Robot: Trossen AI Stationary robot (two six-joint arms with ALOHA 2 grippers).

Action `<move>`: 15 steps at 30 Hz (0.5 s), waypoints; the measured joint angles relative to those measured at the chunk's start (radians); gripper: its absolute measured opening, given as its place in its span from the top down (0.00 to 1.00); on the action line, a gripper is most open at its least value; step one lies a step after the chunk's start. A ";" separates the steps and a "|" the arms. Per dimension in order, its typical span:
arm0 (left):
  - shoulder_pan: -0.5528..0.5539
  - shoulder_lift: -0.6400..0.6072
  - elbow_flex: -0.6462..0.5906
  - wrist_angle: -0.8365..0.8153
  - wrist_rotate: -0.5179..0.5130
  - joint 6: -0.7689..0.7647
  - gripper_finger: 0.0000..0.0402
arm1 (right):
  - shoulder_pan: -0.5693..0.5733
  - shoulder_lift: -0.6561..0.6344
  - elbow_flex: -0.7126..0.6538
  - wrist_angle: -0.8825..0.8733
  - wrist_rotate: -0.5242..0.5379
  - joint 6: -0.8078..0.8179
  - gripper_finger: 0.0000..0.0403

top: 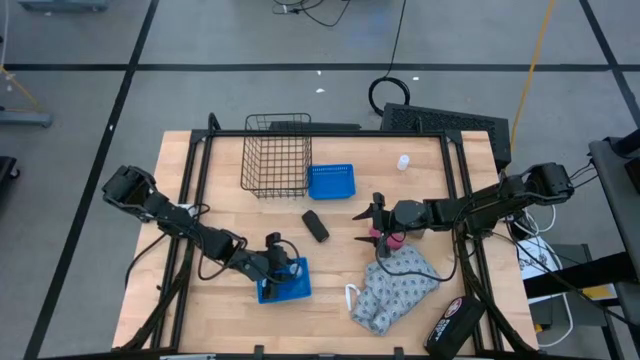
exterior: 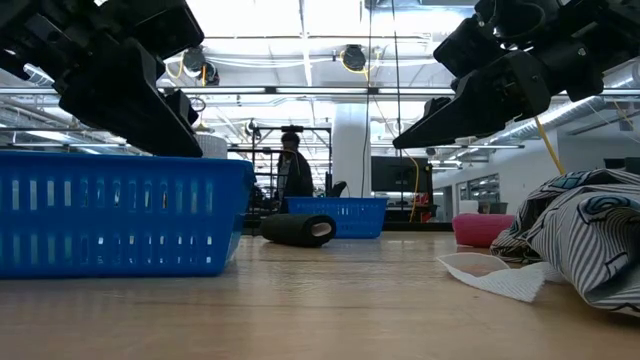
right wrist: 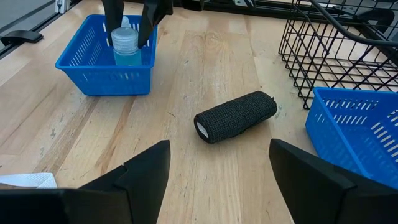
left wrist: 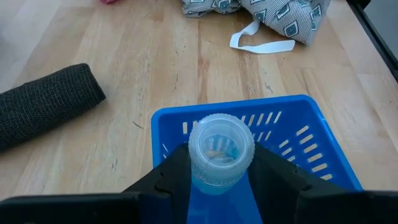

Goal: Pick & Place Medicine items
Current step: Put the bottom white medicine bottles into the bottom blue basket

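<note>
Open wood between the near blue tray (top: 284, 281) and the far tray (top: 331, 181), broken only by a black roll (top: 316, 226) lying midway. Wire basket (top: 276, 165) walling the far side. Crumpled cloth (top: 395, 291) blocking the near right. Bare table (top: 430, 185) around a lone bottle (top: 403, 162).

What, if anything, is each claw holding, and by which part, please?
The left claw grips a small bottle by its sides, over the blue tray. The right claw holds nothing.
</note>
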 joint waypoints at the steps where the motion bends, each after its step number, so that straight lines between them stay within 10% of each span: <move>1: 0.000 0.000 0.000 -0.001 0.000 0.000 0.65 | 0.000 0.000 0.000 0.000 0.000 0.000 0.34; 15: 0.007 0.026 0.000 0.008 0.015 0.021 0.65 | 0.000 0.000 0.000 0.000 0.000 0.000 0.34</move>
